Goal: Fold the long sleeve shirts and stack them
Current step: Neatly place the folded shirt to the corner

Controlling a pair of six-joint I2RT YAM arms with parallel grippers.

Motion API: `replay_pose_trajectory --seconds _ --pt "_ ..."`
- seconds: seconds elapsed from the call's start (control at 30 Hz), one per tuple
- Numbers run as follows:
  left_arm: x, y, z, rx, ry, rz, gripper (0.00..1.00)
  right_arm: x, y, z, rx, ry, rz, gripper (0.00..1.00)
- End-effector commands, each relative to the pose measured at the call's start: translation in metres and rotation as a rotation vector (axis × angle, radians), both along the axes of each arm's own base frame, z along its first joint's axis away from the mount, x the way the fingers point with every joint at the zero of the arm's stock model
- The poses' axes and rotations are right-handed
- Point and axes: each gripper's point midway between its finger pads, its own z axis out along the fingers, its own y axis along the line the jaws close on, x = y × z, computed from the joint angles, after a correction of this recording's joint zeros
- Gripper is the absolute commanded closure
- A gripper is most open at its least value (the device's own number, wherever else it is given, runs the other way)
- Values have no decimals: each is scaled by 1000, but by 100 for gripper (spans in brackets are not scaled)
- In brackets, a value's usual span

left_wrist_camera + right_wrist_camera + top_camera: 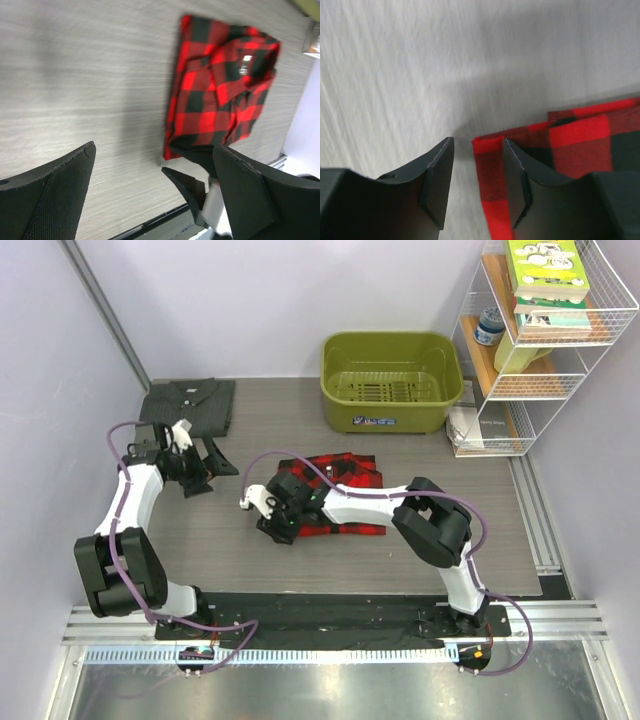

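The red-and-black plaid shirt (345,488) lies folded at the table's middle, collar and white label up in the left wrist view (220,85). My right gripper (272,523) is at its left edge. In the right wrist view (477,170) the jaws stand partly open around the shirt's folded corner (492,165); the cloth rests against the right finger and a gap shows on the left. The dark grey shirt (187,402) lies folded at the far left. My left gripper (205,475) hovers just in front of it, open wide and empty (155,175).
A green plastic basin (390,380) stands at the back centre. A white wire shelf (545,335) with books and a jar fills the back right, with papers (478,428) at its foot. A metal rail (535,510) runs along the right side.
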Motion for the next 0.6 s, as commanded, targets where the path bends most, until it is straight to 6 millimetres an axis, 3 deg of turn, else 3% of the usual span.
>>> replay_pose_trajectory --seconds 0.0,0.1,0.17,0.23,0.27,0.37,0.57 --pt "-7 16 -16 47 58 71 0 27 26 16 51 -143 -18 51" --pt "-12 14 -27 12 107 86 0 23 18 0 9 -145 -3 60" --pt "-13 7 -32 -39 114 98 0 20 12 -6 -13 -137 -3 73" --pt "-13 2 -35 -72 109 95 4 18 10 -5 -18 -140 -4 93" --pt "-14 -2 -38 -98 107 88 5 20 11 4 -6 -153 -9 98" --pt "-13 -11 -41 -155 77 63 3 25 13 28 22 -193 -16 99" --pt "-17 -31 -47 -307 61 45 0 13 14 63 97 -154 -13 99"
